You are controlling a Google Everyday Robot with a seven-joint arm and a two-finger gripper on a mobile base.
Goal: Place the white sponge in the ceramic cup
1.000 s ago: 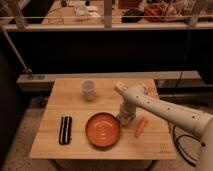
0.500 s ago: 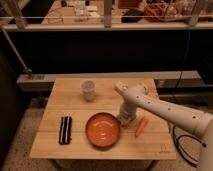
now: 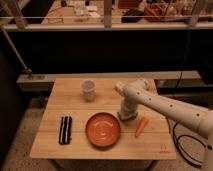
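There we had the gripper (image 3: 127, 115) a little above the desk (image 3: 55, 105) surface, right of centre, tucked between the orange plate (image 3: 102, 129) and a small orange carrot-like piece (image 3: 141, 126). Its jaws were nearly closed, though we could not tell whether they pinched anything. We could not pick out the white sponge from the pale gripper tip. The ceramic cup (image 3: 88, 89) stood upright near the far edge, left of centre, well apart from the gripper. A dark striped packet (image 3: 65, 130) lay toward the front-left corner.

No text, label or number is readable.
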